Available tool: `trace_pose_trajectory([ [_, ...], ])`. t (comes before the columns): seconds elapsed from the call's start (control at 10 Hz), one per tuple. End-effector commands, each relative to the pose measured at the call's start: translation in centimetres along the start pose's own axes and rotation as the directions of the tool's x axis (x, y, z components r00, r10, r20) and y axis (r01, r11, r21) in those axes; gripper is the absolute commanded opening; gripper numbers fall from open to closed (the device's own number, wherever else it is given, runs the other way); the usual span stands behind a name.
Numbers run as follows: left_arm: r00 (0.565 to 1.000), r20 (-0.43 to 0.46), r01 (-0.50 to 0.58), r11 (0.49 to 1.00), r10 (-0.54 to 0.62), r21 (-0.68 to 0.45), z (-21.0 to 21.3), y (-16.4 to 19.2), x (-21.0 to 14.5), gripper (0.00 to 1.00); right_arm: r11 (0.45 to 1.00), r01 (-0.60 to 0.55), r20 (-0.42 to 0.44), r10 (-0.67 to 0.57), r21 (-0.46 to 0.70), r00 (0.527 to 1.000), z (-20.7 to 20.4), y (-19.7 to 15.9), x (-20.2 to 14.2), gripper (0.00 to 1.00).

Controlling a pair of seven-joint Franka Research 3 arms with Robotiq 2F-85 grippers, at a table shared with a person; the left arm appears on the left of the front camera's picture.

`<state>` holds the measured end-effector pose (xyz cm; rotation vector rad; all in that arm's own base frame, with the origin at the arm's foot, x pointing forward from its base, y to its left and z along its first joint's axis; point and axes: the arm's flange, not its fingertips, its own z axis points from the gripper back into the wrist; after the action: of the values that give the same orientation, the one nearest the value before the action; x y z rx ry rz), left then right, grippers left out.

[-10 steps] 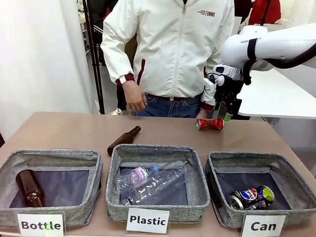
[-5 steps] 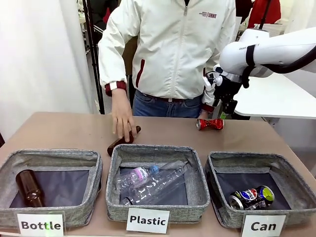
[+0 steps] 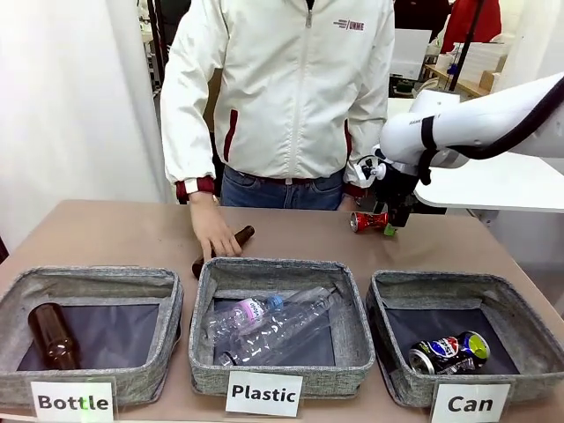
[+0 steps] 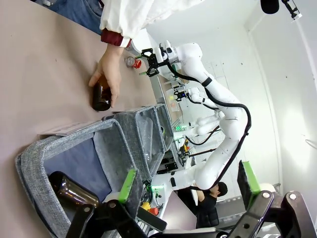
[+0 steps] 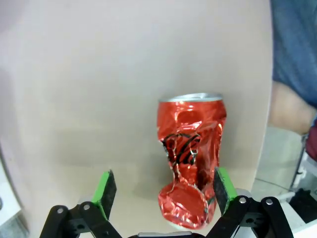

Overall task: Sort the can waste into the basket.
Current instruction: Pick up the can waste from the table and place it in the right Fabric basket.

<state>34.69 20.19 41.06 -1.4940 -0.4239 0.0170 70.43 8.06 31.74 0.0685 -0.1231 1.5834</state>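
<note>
In the front view I see three grey baskets along the lower edge of the desk (image 3: pixel 115 233), each with a white sign. The lower-left one reads "Bottle" (image 3: pixel 73 402) and holds a brown bottle (image 3: pixel 51 335). The middle one reads "Plastic" (image 3: pixel 263 392) and holds clear plastic bottles (image 3: pixel 273 324). The basket (image 3: pixel 520 330) at lower right reads "Can" (image 3: pixel 470 404), and a dark can (image 3: pixel 449 351) with a red-white-blue logo lies in its front part. The red can (image 3: pixel 368 221) lies on its side on the desk at centre right, well behind that basket. My right gripper (image 3: pixel 389 225) hangs just at that can's right end; from here I cannot tell how its jaws stand. The person's hand (image 3: pixel 211 231) rests on a second brown bottle (image 3: pixel 222 250) lying behind the middle basket. Their white jacket carries a small red logo I cannot read.

In the left wrist view, my left gripper (image 4: pixel 188 191) is spread wide and empty at the bottom of the frame, above the basket with the brown bottle.

In the right wrist view, my right gripper (image 5: pixel 166 191) is spread apart, its green pads (image 5: pixel 105 191) on either side of the crumpled red can, with the right pad just beside the can. The black print on the can is too crushed to read.
</note>
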Motion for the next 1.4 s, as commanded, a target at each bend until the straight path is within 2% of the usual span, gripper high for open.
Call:
trace_pose_trajectory([
  [0.0, 1.0, -0.005, -0.005, 1.0, 0.005, 0.001, -0.07, -0.41, -0.18, 1.0, 1.0, 0.023, -0.043, -0.023, -0.021, 0.999, -0.5, -1.34, 0.04, 1.0],
  [0.4, 1.0, -0.005, -0.005, 1.0, 0.005, 0.001, -0.07, -0.41, -0.18, 1.0, 0.999, 0.039, -0.028, -0.039, 0.01, 0.999, -1.28, -1.79, -0.47, 1.0],
  [0.5, 1.0, -0.005, -0.005, 1.0, 0.005, 0.001, -0.07, -0.41, -0.18, 1.0, 0.999, 0.026, -0.033, -0.025, 0.031, 0.999, -1.26, -1.8, -0.42, 0.79],
  [0.6, 1.0, -0.005, -0.005, 1.0, 0.005, 0.001, -0.07, -0.41, -0.18, 1.0, 0.999, 0.016, -0.018, -0.015, 0.051, 1.0, -1.18, -1.77, -0.41, 0.4],
  [0.8, 1.0, -0.005, -0.005, 1.0, 0.005, 0.001, -0.07, -0.41, -0.18, 1.0, 0.998, 0.019, -0.024, -0.017, 0.059, 1.0, -1.17, -1.91, -0.25, 0.0],
  [1.0, 1.0, -0.005, -0.005, 1.0, 0.005, 0.001, -0.07, -0.41, -0.18, 1.0, 0.998, 0.014, -0.027, -0.012, 0.066, 1.0, -1.05, -1.91, -0.15, 0.0],
  [1.1, 1.0, -0.005, -0.005, 1.0, 0.005, 0.001, -0.07, -0.41, -0.18, 1.0, 0.997, 0.014, -0.026, -0.012, 0.071, 1.0, -1.04, -1.95, -0.1, 0.05],
  [1.2, 1.0, -0.005, -0.005, 1.0, 0.005, 0.001, -0.07, -0.41, -0.18, 1.0, 0.997, 0.01, -0.028, -0.008, 0.081, 1.0, -1.03, -1.97, -0.05, 0.0],
  [1.3, 1.0, -0.005, -0.005, 1.0, 0.005, 0.001, -0.07, -0.41, -0.18, 1.0, 0.996, 0.007, -0.028, -0.004, 0.087, 1.0, -0.94, -1.92, 0.01, 0.0],
])
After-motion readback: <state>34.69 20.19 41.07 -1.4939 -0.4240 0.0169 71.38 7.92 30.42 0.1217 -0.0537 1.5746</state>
